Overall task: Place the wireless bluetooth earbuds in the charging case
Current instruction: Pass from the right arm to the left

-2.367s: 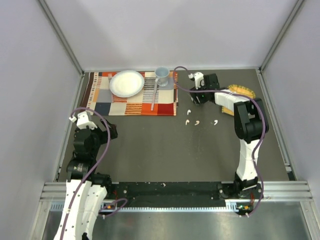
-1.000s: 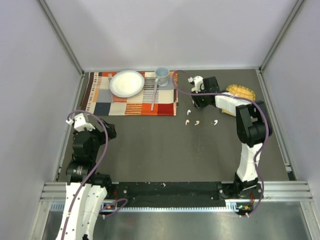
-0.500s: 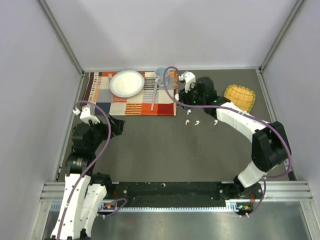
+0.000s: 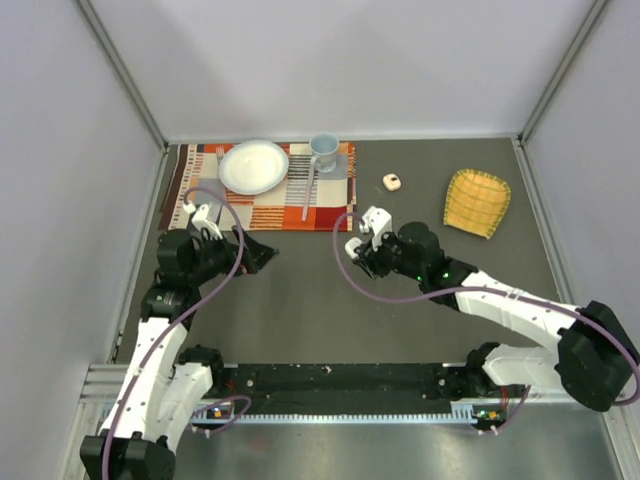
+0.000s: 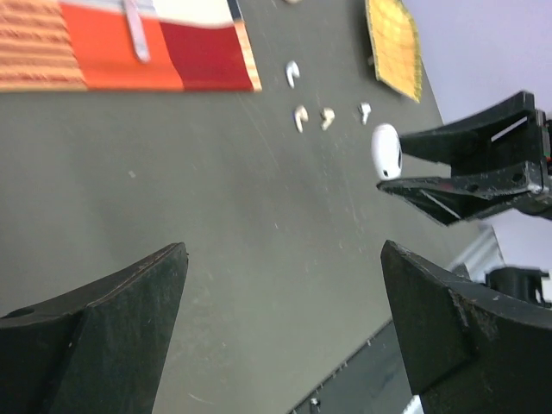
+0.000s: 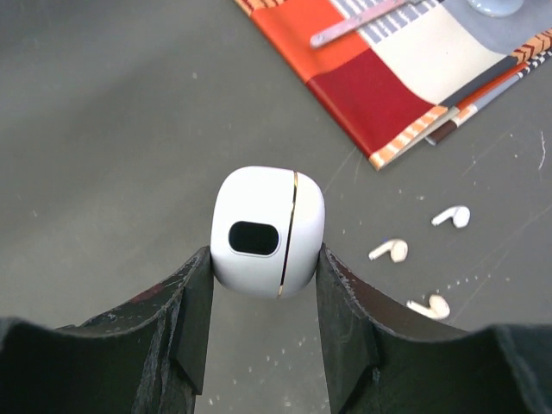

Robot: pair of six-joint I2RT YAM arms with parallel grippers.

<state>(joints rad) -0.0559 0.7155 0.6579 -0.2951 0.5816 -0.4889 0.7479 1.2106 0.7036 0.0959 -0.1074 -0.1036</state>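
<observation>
Right gripper (image 6: pixel 266 263) clamps the charging case (image 6: pixel 267 231) by its sides, clear of the table, just off the placemat (image 6: pixel 379 95) corner. Judged to be presenting it for opening. Lid seam shut (contents not visible). Left gripper (image 5: pixel 283 259) jaws stand wide apart, holding nothing. Four earbuds (image 5: pixel 299 116) lie loose beside that same corner, none inserted.

Wide-spread left gripper (image 5: pixel 283 259) over table (image 5: pixel 216 216); beyond, four earbuds (image 5: pixel 299 116), white case (image 5: pixel 387 148) in right gripper (image 5: pixel 390 162).
</observation>
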